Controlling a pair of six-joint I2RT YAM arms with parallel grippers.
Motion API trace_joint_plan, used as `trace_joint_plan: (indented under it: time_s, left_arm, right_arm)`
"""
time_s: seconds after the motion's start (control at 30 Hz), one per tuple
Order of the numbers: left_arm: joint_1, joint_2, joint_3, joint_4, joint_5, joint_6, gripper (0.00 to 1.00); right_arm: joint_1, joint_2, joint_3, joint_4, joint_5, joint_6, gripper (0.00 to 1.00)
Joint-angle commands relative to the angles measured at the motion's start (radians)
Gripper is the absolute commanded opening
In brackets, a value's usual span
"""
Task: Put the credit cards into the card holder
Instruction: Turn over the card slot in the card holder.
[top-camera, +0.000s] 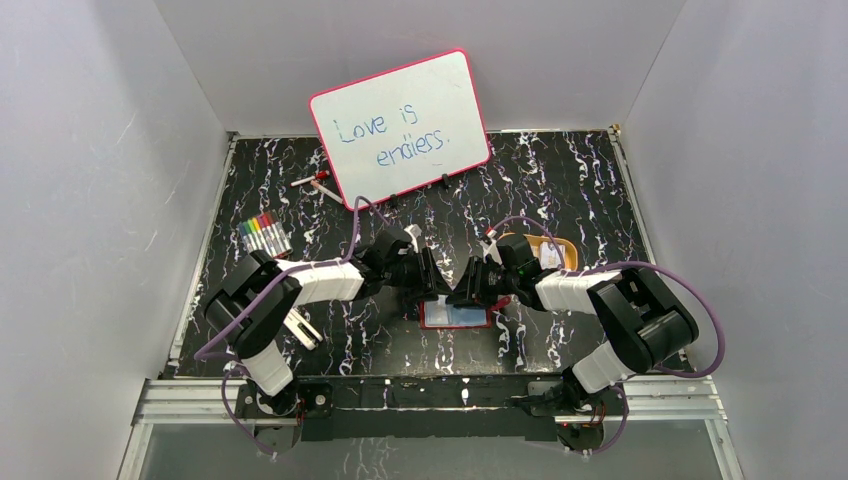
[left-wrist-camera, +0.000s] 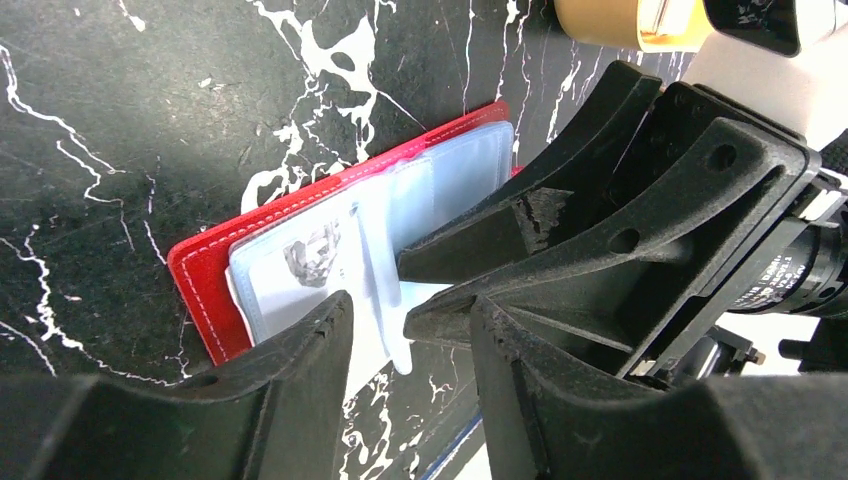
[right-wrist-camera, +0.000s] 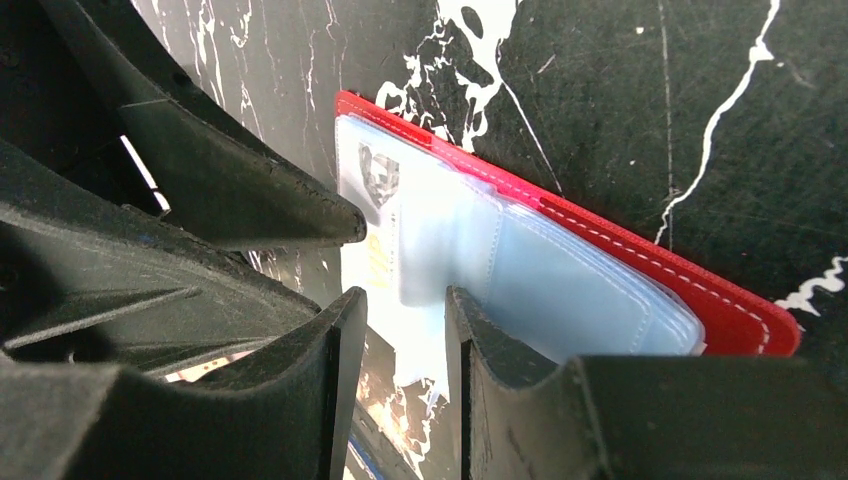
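Left wrist view: left gripper (left-wrist-camera: 410, 305), fingers half apart, straddles a pocket flap (left-wrist-camera: 385, 290) of the card holder (left-wrist-camera: 200, 275). The right gripper (right-wrist-camera: 405, 297) narrowly flanks a glare-washed whitish sheet (right-wrist-camera: 400, 345); grip indeterminate.

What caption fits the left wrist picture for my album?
The left gripper and right gripper meet over the open red card holder.

Card holder (left-wrist-camera: 290, 240) partly hidden (behind fingers (left-wrist-camera: 480, 245)).

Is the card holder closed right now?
No, the card holder lies open on the table with its pale blue pockets facing up.
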Motion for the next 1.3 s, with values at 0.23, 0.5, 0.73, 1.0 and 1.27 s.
trace_joint_plan:
  time_s: [0.23, 0.5, 0.73, 1.0, 1.27]
  left_arm:
    - [0.026, -0.079, -0.026, -0.001, -0.011, -0.056, 0.51]
    - [0.032, -0.14, -0.032, -0.017, -0.06, -0.079, 0.54]
    - [0.033, -0.003, 0.067, -0.097, -0.017, -0.056, 0.51]
    - [0.029, 0.087, 0.148, -0.141, 0.059, -0.007, 0.49]
    - [0.025, 0.138, 0.197, -0.223, 0.091, 0.084, 0.37]
  right_arm:
    - [0.011, -0.043, -0.021, 0.123, -0.08, -0.014, 0.45]
    - [0.011, -0.047, -0.03, 0.131, -0.081, -0.029, 0.45]
    - [0.011, -0.053, -0.048, 0.151, -0.082, -0.052, 0.45]
    - [0.011, -0.017, -0.049, 0.177, -0.1, -0.05, 0.45]
    - [0.011, 0.003, -0.034, 0.175, -0.106, -0.055, 0.45]
